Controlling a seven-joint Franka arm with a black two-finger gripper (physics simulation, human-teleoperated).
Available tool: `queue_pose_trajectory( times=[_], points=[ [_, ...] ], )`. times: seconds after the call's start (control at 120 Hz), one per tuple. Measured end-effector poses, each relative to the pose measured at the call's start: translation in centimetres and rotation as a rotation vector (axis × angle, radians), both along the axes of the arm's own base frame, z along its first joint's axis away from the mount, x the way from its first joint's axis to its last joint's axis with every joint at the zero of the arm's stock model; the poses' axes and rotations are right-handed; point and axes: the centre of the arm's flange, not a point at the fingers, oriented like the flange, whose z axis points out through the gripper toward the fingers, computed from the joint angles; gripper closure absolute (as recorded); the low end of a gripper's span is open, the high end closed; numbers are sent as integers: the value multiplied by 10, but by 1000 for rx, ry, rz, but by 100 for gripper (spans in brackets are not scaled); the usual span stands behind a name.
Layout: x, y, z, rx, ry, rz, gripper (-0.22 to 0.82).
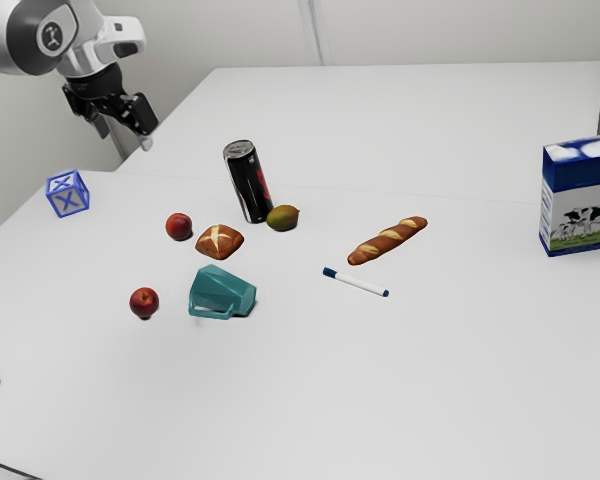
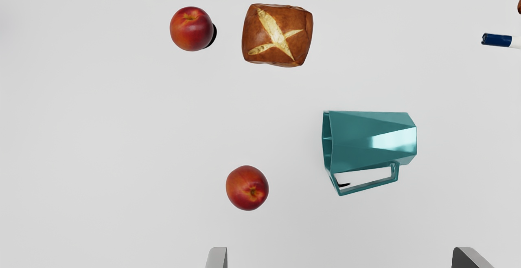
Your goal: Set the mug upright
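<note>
Use the broad bench as the landing surface, with the carton well apart and likely no bother. Bring the arm down from high up, jaws wide apart with nothing between. Find the mug on its side on the bench, not upright: mouth toward the nearer fruit, handle out on the side away from the roll. Centre over the body before dropping low, and square the jaws to close across the two long sides. Mind the handle; better to pass one tip cleanly through the gap than to land on top. Squeeze firmly, since smooth, slanting facets may slip. Lift enough for the base to swing under, then turn mouth up, slowly, clear of the fruit. Set the base flat and level before letting go; release evenly, without snagging the handle.
</note>
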Motion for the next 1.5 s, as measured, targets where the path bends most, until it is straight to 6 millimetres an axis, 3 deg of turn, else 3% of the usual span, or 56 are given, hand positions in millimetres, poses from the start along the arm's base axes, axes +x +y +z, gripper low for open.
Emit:
queue_pose_trajectory(
  times=[0.158,0.3,0.5,0.642,0.908,1.225,1.5],
  points=[
    [0,0,-2,-1,2,-9,0],
    [3,2,-22,-5,23,-14,0],
    [-4,24,-88,-229,113,86,0],
    [-7,38,-146,-405,196,184,0],
    [-2,57,-219,-555,306,301,0],
    [3,83,-278,-638,373,394,0],
    [30,94,-310,-734,349,442,0]
  ],
)
